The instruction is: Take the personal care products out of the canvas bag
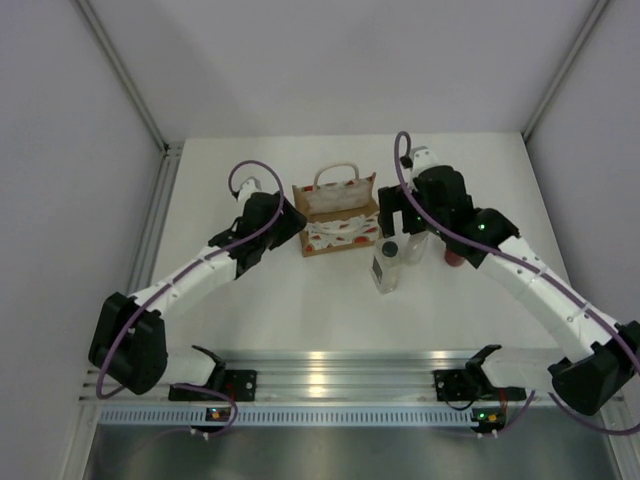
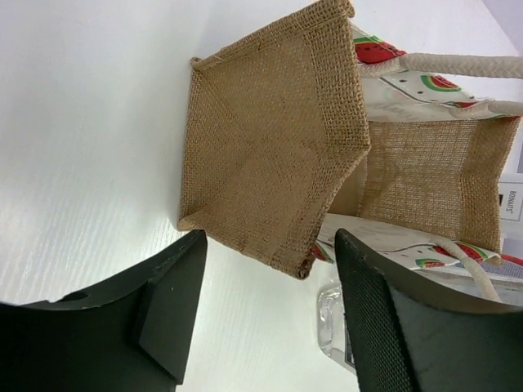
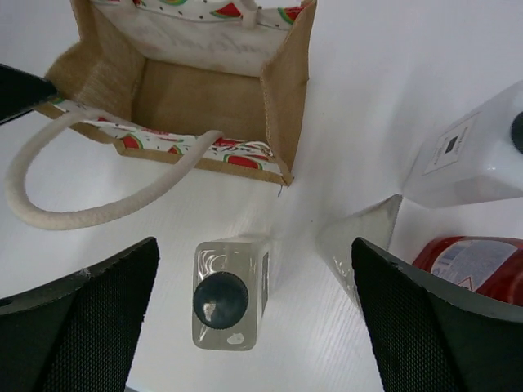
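Note:
The canvas bag (image 1: 338,232) stands mid-table, tan with a white panel printed with red shapes. In the right wrist view its mouth (image 3: 286,90) faces me and only its tan floor and its walls show inside. My left gripper (image 1: 296,222) is open at the bag's left side (image 2: 270,147), with nothing between its fingers (image 2: 163,310). My right gripper (image 3: 255,245) is open above a pale squarish bottle with a dark cap (image 3: 227,296) that stands right of the bag (image 1: 387,268). A clear tapered bottle (image 3: 368,241), a red one (image 3: 470,263) and a white one (image 3: 478,159) stand further right.
One looped white handle (image 3: 98,208) shows at the far side of the bag. White walls close in the table on the left, the back and the right. A metal rail (image 1: 320,375) runs along the near edge by the arm bases.

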Tool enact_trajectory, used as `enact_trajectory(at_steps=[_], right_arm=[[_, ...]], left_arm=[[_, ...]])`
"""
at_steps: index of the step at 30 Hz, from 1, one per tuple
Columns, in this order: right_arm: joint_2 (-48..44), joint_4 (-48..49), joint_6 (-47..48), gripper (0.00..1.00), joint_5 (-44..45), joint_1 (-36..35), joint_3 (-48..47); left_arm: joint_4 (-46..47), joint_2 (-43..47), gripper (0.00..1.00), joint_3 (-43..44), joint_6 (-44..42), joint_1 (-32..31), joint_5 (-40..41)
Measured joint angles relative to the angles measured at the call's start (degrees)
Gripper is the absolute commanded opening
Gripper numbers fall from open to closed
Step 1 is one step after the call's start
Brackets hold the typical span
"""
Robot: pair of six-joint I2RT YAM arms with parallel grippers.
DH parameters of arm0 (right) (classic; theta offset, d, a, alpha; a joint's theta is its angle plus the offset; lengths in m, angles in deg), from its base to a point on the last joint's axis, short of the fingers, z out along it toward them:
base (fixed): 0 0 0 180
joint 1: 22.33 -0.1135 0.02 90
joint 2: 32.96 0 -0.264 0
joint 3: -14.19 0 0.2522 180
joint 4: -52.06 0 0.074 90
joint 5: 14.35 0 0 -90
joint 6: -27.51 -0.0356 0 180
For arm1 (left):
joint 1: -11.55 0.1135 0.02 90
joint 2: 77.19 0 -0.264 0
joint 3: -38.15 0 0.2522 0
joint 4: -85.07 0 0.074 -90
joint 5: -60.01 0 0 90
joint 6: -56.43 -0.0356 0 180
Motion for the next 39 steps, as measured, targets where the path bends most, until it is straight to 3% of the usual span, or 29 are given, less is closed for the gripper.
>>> enact_trajectory(at_steps=[4,5,6,22,32,39], right_arm=[[-4.61,-0.13,0.42,0.98,2.64,0.04,-0.9],[-5.51,-0.28,0.42,0.99,3.52,0.07,-0.9],[-6.56,-0.35,0.44,1.0,4.59,0.13,-0.9],[-26.97,-1.6,-2.71,0.99,27.43,0.33,8.7],[-30.32,-2.82,-2.91,0.99,32.02,0.33,15.3],[-30.05,-3.17,-3.89,0.99,32.65,0.33,16.92]], left_arm=[[-1.53,2.32,0.77,0.44,-1.36,0.0,0.28],[-2.32,3.19,0.93,0.68,-1.81,0.0,0.59],[-3.21,4.13,0.99,1.09,-2.54,0.0,0.96],[-24.85,16.96,0.99,16.79,-17.2,0.0,11.37],[-31.21,33.14,0.99,12.61,-28.96,0.0,19.61],[-31.08,39.04,0.99,2.73,-28.89,1.27,26.73]])
